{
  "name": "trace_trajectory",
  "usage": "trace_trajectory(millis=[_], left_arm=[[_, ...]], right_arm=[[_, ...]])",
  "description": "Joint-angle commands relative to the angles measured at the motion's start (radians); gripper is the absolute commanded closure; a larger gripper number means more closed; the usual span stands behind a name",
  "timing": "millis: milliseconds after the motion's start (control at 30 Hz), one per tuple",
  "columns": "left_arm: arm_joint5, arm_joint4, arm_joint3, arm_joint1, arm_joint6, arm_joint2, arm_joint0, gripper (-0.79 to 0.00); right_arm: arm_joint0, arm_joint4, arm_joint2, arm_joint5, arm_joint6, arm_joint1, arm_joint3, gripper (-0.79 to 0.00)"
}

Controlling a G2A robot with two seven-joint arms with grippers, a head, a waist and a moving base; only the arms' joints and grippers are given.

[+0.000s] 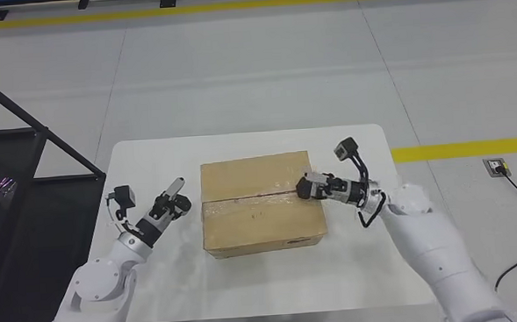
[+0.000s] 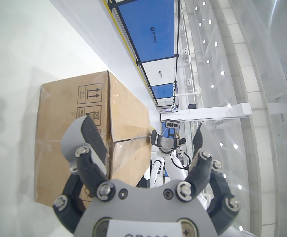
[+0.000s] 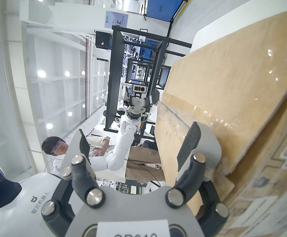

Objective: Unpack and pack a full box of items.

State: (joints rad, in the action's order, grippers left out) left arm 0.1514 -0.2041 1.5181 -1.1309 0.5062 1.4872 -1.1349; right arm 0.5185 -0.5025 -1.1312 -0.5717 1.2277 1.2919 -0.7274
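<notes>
A closed brown cardboard box (image 1: pixel 259 203) sits in the middle of the white table (image 1: pixel 153 158), its top flaps meeting along a taped seam. My left gripper (image 1: pixel 176 198) hovers open just off the box's left end; in the left wrist view the left gripper (image 2: pixel 143 134) faces the box (image 2: pixel 125 125) at its seam. My right gripper (image 1: pixel 305 186) is open at the box's right edge, over the seam. In the right wrist view one of its fingers (image 3: pixel 190 143) lies against the taped top of the box (image 3: pixel 224 94).
A black metal frame (image 1: pixel 16 138) stands off the table's left side. Bare table surface lies in front of the box and on both sides. Yellow floor lines run behind and to the right.
</notes>
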Motion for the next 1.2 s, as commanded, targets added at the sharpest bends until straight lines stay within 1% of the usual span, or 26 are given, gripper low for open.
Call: trace_trajectory(millis=[0, 133, 233, 367, 567, 667, 800, 933, 1167], left_arm=[[-0.002, -0.002, -0.001, 0.000, -0.001, 0.001, 0.001, -0.785], [0.000, -0.005, -0.003, 0.000, -0.001, 0.003, 0.002, -0.785], [-0.003, -0.006, -0.003, 0.000, 0.000, 0.001, 0.004, -0.785], [-0.001, -0.008, -0.005, 0.000, 0.001, 0.000, 0.006, -0.785], [0.004, -0.009, -0.006, 0.000, 0.000, 0.006, 0.001, -0.785], [0.006, -0.011, -0.008, 0.001, -0.001, 0.008, -0.001, -0.785], [0.010, -0.017, -0.009, 0.002, 0.000, 0.016, -0.007, -0.785], [0.018, -0.024, -0.013, 0.003, 0.003, 0.028, -0.016, -0.785], [0.032, -0.042, -0.028, 0.007, 0.007, 0.058, -0.037, -0.785]], right_arm=[[0.028, 0.014, -0.027, 0.019, -0.017, -0.014, -0.040, -0.785], [0.076, 0.048, -0.058, 0.069, -0.050, -0.033, -0.117, -0.785], [0.093, 0.068, -0.056, 0.109, -0.066, -0.038, -0.157, -0.785], [0.087, 0.081, -0.031, 0.145, -0.081, -0.032, -0.172, -0.785], [0.035, 0.094, 0.037, 0.179, -0.096, -0.009, -0.148, -0.785], [0.000, 0.094, 0.082, 0.188, -0.106, 0.010, -0.122, -0.785], [-0.053, 0.094, 0.156, 0.201, -0.132, 0.045, -0.074, -0.785], [-0.110, 0.096, 0.235, 0.227, -0.188, 0.091, -0.015, -0.785], [-0.187, 0.059, 0.335, 0.212, -0.266, 0.177, 0.099, -0.785]])
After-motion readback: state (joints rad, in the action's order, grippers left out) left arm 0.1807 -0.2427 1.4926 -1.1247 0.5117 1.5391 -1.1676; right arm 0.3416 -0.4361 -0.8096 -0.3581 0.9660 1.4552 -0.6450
